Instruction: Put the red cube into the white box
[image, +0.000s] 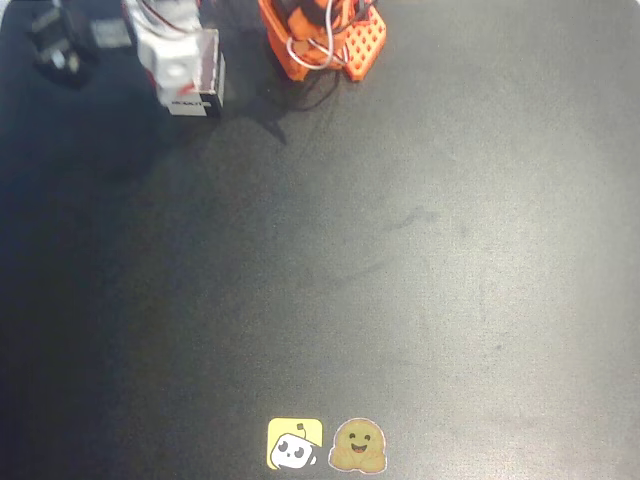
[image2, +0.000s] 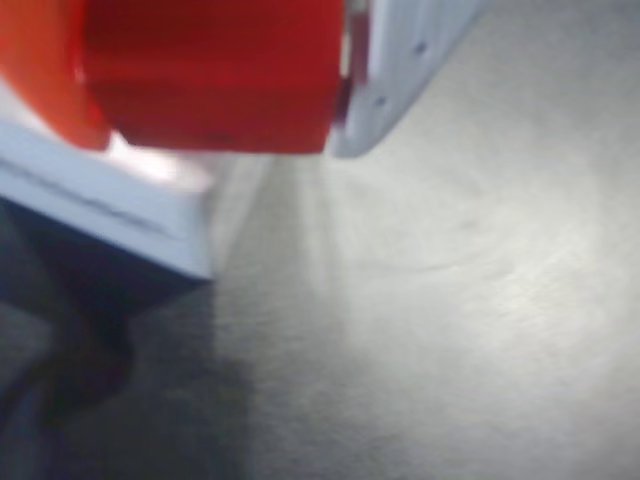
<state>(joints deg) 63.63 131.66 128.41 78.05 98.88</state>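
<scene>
My hand (image2: 335, 75) grips the red cube (image2: 210, 75) at the top of the wrist view, the cube pressed between my orange finger (image2: 40, 70) on the picture's left and my white finger (image2: 400, 70) on its right. The cube sits right in the hand, held clear above the surface below it. Just under the hand and toward the picture's left lies the white box (image2: 110, 205); one thin white wall and a corner of it show, with a bright patch directly beneath the cube. Whether the cube is already past the box's rim I cannot tell from this blurred view. To the right of the hand and below it spreads the grey worktop (image2: 450, 300), lit in a pale glare.

In the overhead view, the white box (image: 207, 80) stands at the far upper left of the dark worktop (image: 350, 280), its side carrying a dark printed label, with my white wrist (image: 165, 50) over it and hiding most of it. My orange base (image: 325, 40) stands just right of that. Well away from the hand, at the bottom edge, lie a yellow sticker (image: 294, 444) and a brown smiling sticker (image: 358, 446) side by side.
</scene>
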